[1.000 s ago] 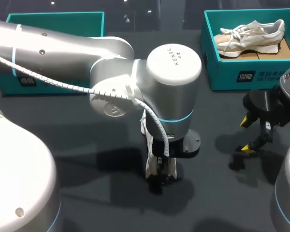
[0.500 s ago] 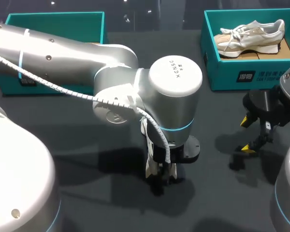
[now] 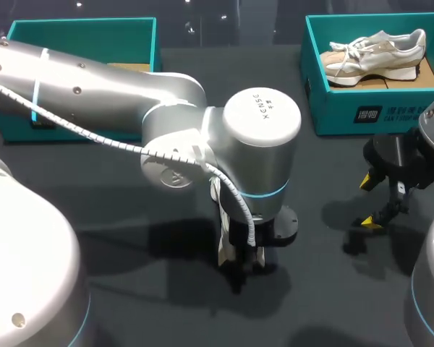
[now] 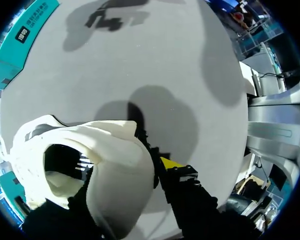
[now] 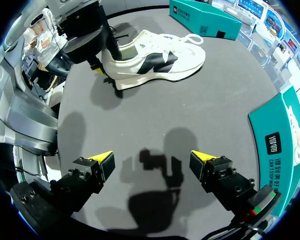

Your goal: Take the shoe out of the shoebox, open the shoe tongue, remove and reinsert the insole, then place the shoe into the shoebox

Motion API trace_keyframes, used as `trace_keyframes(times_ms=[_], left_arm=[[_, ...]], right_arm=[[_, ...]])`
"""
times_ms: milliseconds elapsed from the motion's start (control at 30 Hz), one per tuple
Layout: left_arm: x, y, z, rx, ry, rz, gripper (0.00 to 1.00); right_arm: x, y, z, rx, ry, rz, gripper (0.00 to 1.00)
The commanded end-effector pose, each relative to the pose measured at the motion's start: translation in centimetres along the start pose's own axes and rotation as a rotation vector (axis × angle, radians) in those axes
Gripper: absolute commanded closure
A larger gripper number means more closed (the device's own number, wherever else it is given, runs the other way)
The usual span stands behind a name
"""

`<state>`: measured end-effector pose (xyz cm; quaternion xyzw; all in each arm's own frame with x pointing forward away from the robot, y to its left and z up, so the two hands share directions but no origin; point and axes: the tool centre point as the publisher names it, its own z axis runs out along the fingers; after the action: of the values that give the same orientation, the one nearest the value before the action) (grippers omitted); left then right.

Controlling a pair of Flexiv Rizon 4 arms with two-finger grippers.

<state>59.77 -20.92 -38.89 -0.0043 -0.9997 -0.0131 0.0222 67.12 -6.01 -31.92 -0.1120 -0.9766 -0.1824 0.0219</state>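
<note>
Shoe [image 5: 155, 50]: on its sole mid-table [image 5: 200, 115], mostly hidden in the head view.
Left gripper [image 4: 127, 172]: clamped on shoe heel, one finger inside (that tip hidden).
Right gripper [image 5: 152, 157]: fingers wide apart, holding nothing, well apart from shoe.

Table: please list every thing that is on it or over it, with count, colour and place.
Table: 1, dark grey.
Shoe: 1, white with black, on the table near its middle, heel in the left gripper.
Boxed shoe: 1, white and beige, inside the right shoebox.
Shoeboxes: 2, teal, open, at the far edge; the left shoebox is partly behind the left arm.
Left gripper: 1, black with yellow tips, shut on the shoe's heel.
Right gripper: 1, black with yellow tips, open, over bare table on the right.
</note>
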Motion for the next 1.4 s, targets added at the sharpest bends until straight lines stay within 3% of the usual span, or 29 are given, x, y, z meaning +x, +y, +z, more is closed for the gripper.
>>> trace_keyframes(times_ms=[33,300,567,1200,1300,1400], left_arm=[[-0.1,-0.1,0.2,-0.002,-0.002,-0.001,1.00],[0.3,0.0,-0.2,0.001,0.005,0.006,1.00],[-0.3,0.7,-3.1,0.014,0.040,0.047,1.00],[-8.8,7.9,-17.1,0.026,0.134,0.164,1.00],[-10.9,9.5,-19.5,-0.022,0.177,0.215,1.00],[-10.9,9.5,-19.5,-0.022,0.177,0.215,1.00]], right_arm=[[0.1,0.0,0.0,0.001,-0.002,0.000,0.00],[0.1,0.0,0.0,0.001,-0.002,0.000,0.00],[0.1,0.0,0.0,0.001,-0.002,0.000,0.00],[0.1,0.0,0.0,0.001,-0.002,0.000,0.00],[0.1,0.0,0.0,0.001,-0.002,0.000,0.00],[0.1,0.0,0.0,0.001,-0.002,0.000,0.00]])
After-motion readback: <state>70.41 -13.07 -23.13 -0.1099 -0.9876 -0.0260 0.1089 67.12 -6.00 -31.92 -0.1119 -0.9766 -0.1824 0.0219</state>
